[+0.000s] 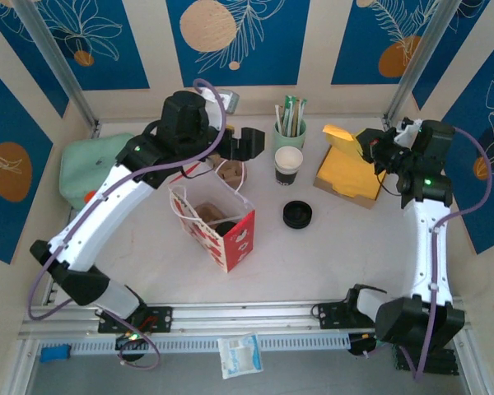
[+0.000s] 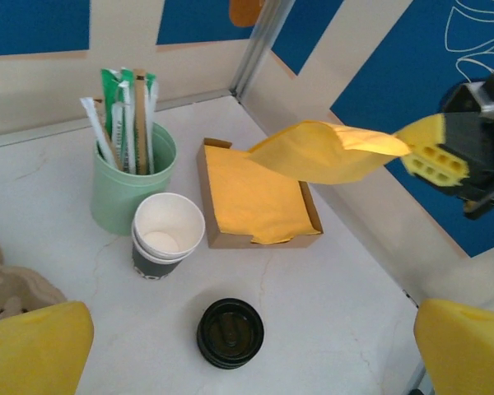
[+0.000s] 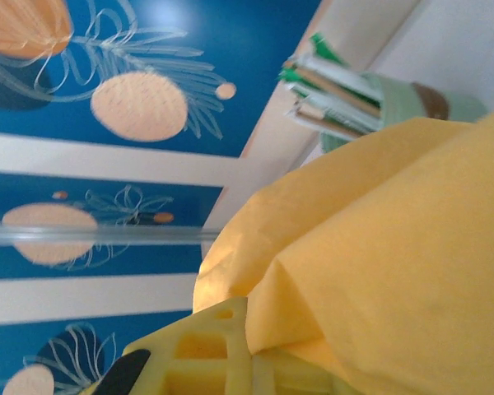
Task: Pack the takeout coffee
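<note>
Pinching a yellow napkin [image 2: 321, 152], right gripper [image 2: 409, 151]; left gripper [image 1: 240, 146] fingers [image 2: 33, 350] wide apart.

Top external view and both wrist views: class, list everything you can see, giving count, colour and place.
empty paper cups: two, stacked, white with a dark band, back centre, uncovered
stick cup: one, pale green, just behind the paper cups
lid: one, black, on the table in front of the paper cups
napkin tray: one, brown cardboard, back right, holding yellow napkins
lifted napkin: one, yellow, above the tray
carrier box: one, red and white, centre
soft bundle: one, pale green, far left
packet: one, white and blue, near edge
left pincer: open, behind the carrier box
right pincer: shut on the lifted napkin
</note>
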{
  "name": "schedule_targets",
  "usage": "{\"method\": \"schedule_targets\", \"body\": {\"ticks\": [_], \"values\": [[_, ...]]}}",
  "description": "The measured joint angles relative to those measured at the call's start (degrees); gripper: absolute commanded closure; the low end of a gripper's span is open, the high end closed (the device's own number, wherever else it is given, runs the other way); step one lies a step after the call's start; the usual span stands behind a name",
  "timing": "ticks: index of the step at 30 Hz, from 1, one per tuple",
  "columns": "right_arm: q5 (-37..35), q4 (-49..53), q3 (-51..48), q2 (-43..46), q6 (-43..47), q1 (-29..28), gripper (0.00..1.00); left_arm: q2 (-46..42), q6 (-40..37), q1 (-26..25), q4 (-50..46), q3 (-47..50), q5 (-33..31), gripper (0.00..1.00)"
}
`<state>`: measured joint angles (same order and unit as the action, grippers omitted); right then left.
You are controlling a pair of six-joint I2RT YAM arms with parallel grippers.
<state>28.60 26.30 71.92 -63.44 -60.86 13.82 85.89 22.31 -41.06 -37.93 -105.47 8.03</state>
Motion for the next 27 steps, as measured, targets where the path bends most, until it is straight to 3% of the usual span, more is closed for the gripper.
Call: {"method": "schedule_targets", "body": {"ticks": [7, 27], "values": [[0.9, 5.7, 8.8, 3.2, 2.4, -10.0, 1.0, -6.7, -0.2, 2.4, -1.1, 3.6, -3.2, 0.01], [-12.5, 8.0, 24.0, -1.3, 3.6, -52.3, 1.0, -15.5, -0.3, 16.3, -5.7, 7.0, -5.3, 0.01]]}}
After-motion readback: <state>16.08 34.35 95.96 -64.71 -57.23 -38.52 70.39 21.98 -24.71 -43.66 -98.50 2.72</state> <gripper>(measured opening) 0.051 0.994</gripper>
